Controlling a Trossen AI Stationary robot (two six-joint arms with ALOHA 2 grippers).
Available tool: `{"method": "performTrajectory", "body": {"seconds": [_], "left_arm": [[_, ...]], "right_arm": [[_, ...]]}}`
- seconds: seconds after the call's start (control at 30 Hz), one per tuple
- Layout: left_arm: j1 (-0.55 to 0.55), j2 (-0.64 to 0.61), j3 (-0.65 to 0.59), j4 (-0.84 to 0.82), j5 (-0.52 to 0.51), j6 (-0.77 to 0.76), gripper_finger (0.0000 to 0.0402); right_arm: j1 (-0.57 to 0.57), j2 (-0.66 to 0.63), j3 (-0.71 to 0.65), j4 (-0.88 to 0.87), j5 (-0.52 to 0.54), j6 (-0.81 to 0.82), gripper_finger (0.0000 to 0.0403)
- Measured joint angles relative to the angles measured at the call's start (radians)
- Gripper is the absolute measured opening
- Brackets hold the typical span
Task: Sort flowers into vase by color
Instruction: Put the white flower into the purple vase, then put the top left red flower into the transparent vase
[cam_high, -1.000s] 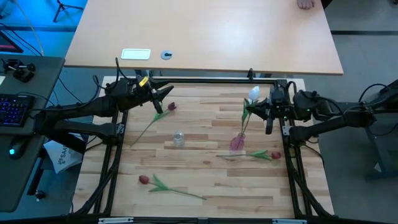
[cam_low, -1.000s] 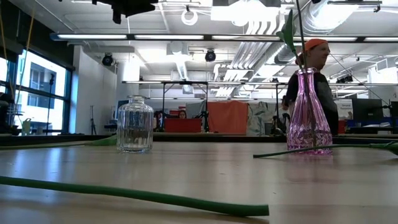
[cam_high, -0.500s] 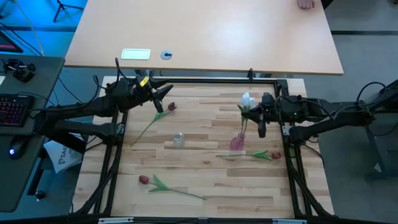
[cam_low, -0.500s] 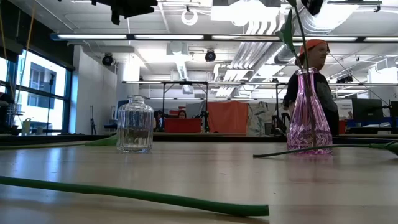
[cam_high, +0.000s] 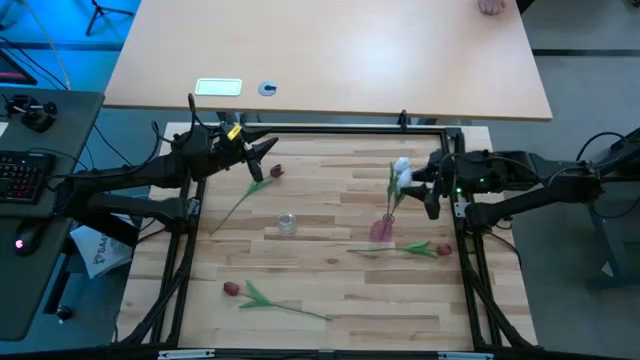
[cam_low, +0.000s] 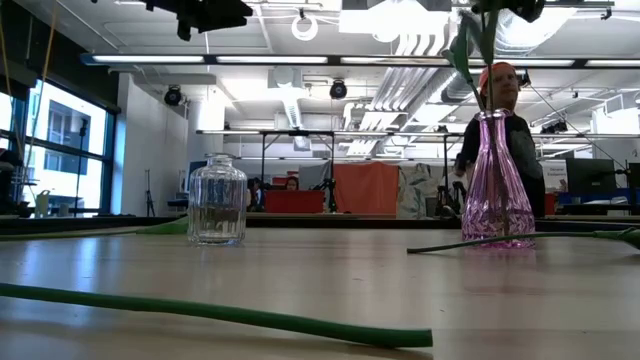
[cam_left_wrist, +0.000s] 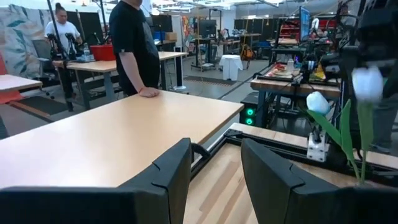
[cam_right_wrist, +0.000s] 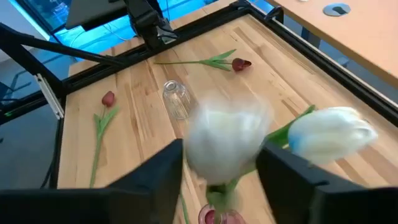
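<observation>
Two white tulips (cam_right_wrist: 333, 130) stand with their stems in the pink vase (cam_high: 381, 228) at the table's right. One white head (cam_right_wrist: 227, 140) shows blurred between the fingers of my open right gripper (cam_high: 430, 190), which hovers just right of the vase top. A clear vase (cam_high: 287, 223) stands mid-table. Three red tulips lie flat on the wood: one far left (cam_high: 275, 172), one near left (cam_high: 231, 289), one by the pink vase (cam_high: 443, 248). My left gripper (cam_high: 264, 150) hangs open above the far-left tulip, holding nothing.
A black frame (cam_high: 330, 130) edges the wooden table. A larger tan table (cam_high: 330, 60) stands behind it. In the low view a green stem (cam_low: 200, 312) lies across the near table, and a person (cam_low: 500, 90) stands in the room behind the pink vase.
My right gripper has opened and let go of a white tulip. It first carried the flower a little toward the table's left, then drew back right. The tulip's head has sunk and its stem now stands in the pink vase.
</observation>
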Motion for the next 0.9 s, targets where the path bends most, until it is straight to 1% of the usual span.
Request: {"method": "performTrajectory", "body": {"seconds": [0.1,0.2,0.3,0.4,0.5,0.6,0.67,0.73,0.83,0.9], "left_arm": [[0.000,0.000,0.000,0.000,-0.001,0.006,0.0130],[0.000,0.000,0.000,0.000,-0.018,0.006,0.0130],[0.000,0.000,0.005,-0.008,-0.060,-0.040,0.0130],[0.006,0.001,0.069,-0.098,-0.123,-0.175,0.0130],[0.048,0.013,0.184,-0.324,-0.133,-0.300,0.0130],[0.131,0.065,0.305,-0.650,-0.127,-0.419,0.0130],[0.196,0.111,0.360,-0.823,-0.102,-0.434,0.0130],[0.256,0.159,0.386,-0.941,-0.063,-0.428,0.0130],[0.326,0.237,0.382,-1.097,-0.011,-0.383,0.0130],[0.356,0.290,0.367,-1.173,0.002,-0.370,0.0130]], "right_arm": [[0.000,0.000,0.055,-0.072,-0.018,0.001,0.0243],[0.000,0.000,0.109,-0.127,-0.026,0.030,0.0279],[0.000,0.000,0.165,-0.155,-0.025,0.051,0.0299],[0.000,0.001,0.221,-0.141,-0.021,0.051,0.0304],[0.000,0.007,0.270,-0.114,0.028,0.040,0.0304],[0.000,0.021,0.311,-0.068,0.080,-0.013,0.0304],[0.000,0.037,0.337,-0.022,0.102,-0.072,0.0304],[0.000,0.059,0.367,0.019,0.128,-0.137,0.0304],[-0.016,0.106,0.426,0.040,0.182,-0.213,0.0304],[-0.038,0.140,0.472,0.029,0.217,-0.222,0.0304]]}}
